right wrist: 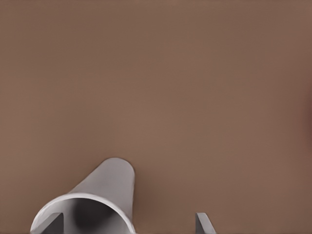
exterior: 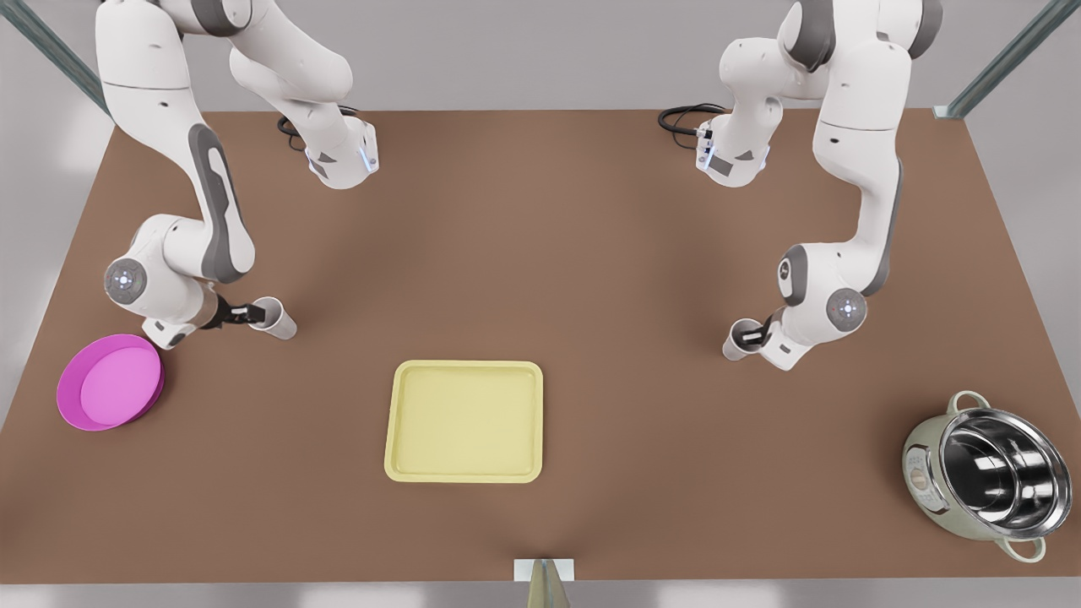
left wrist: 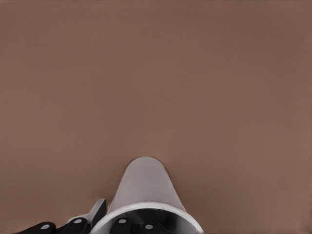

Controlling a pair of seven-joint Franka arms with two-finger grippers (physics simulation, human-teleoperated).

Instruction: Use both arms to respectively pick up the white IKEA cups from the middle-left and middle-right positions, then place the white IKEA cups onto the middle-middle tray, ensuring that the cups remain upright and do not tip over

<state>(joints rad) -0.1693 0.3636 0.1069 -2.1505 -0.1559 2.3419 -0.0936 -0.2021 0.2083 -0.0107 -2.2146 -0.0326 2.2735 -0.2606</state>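
A brown tabletop (exterior: 540, 253) is seen spread across the front view, its surface plain and matte. Behind it a pale grey wall (exterior: 524, 51) is shown, softly lit. Grey-green metal struts (exterior: 1005, 59) are set slanting at both upper corners. A pale floor (exterior: 25, 211) is glimpsed past the table's side edges.

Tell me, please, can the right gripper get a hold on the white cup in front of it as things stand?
Probably yes. The right gripper straddles the cup wall, one finger inside the rim, the other outside, with nothing else between. The left gripper pinches the other cup.
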